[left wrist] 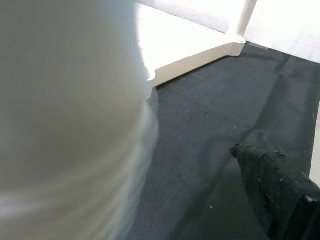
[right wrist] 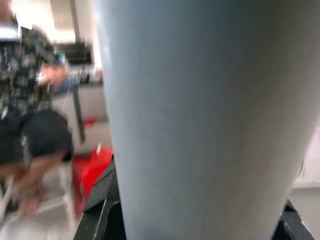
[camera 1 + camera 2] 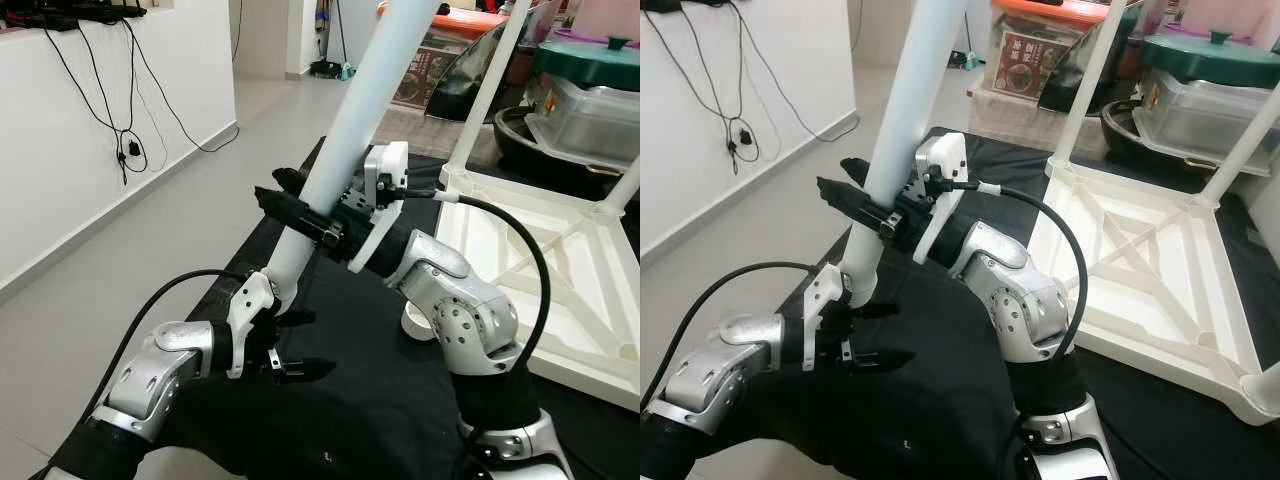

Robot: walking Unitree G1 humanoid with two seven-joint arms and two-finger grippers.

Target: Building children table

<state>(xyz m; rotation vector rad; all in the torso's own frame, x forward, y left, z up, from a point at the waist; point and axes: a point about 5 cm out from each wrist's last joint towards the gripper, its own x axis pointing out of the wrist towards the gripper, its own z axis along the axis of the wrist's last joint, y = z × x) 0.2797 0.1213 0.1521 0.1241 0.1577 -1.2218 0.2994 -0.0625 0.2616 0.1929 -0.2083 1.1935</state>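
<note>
A long white table leg [image 3: 350, 130] slants up over the black cloth. My right gripper [image 3: 300, 205] is shut around its lower part, and the leg [image 2: 200, 125] looms close in the right wrist view. My left gripper [image 3: 318, 343] stands open at the leg's lower end, with the leg [image 1: 70, 100] close beside one black finger [image 1: 270, 175] and a gap between them. The white table top [image 3: 560, 350] lies upside down on the right. Two fitted legs rise from its far corners, one on the left [image 3: 490, 90] and one on the right [image 3: 625, 185].
A black cloth [image 3: 380, 400] covers the work surface. Behind the table top stand a green-lidded pot [image 3: 590, 60] and boxes. Bare floor and a white wall with hanging cables [image 3: 120, 140] lie to the left. A seated person [image 2: 30, 100] is blurred in the right wrist view.
</note>
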